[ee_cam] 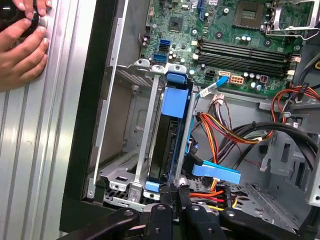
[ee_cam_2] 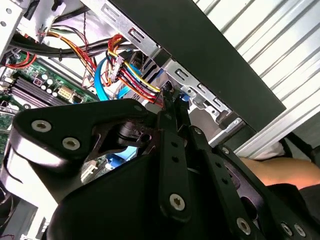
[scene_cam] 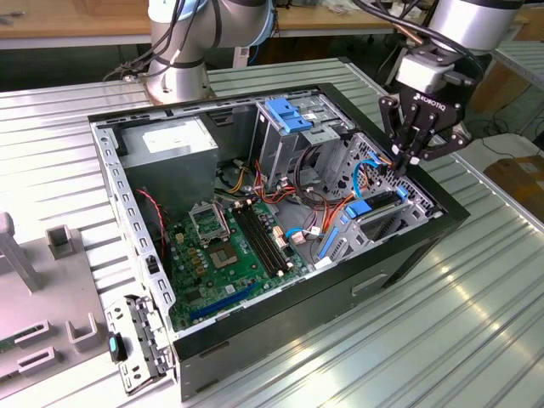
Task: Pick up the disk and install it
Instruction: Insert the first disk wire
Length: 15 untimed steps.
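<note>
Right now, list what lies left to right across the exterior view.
Grey fixtures → power supply → motherboard → blue bracket → disk → gripper → cardboard box.

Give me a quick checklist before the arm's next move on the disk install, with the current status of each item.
1. Disk in the drive bay, standing on edge between the metal rails: ok.
2. Gripper over the bay at the case's corner on the exterior view's right: ok.
3. Fingers closed together at the disk's end: ok.
4. Disk fully seated: cannot tell.
5. Cables beside the bay, close to the disk: cannot tell whether they interfere.
6. A person's hand rests on the table outside the case, apart from the arm: ok.
</note>
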Available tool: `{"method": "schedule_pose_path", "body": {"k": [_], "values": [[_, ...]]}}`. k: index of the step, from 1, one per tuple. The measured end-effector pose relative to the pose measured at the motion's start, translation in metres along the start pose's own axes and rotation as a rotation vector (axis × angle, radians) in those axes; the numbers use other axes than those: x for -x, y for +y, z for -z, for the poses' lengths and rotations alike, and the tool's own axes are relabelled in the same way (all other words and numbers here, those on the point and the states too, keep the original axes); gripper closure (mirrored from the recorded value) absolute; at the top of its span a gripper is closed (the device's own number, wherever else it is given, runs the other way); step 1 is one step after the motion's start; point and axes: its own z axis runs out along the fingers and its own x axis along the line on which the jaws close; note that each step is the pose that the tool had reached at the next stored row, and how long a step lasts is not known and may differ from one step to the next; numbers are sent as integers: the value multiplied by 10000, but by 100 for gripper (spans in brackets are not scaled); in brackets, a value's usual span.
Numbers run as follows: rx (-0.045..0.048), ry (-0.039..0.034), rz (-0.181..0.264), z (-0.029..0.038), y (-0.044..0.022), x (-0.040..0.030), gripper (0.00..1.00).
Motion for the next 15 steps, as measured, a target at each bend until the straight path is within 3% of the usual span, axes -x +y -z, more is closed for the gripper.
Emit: {"method": "schedule_pose_path", "body": {"k": [2,5,9,12,13,15], "values": [[28,22,-177,-2,3,2,83],[132,36,-907,-5,39,9,83],[146,36,-1011,-8,87,-3,83],[133,-63,-1015,-21,105,-95,83],[102,-306,-1022,-31,119,-161,83],[61,-624,-1034,-37,132,-193,83]]}}
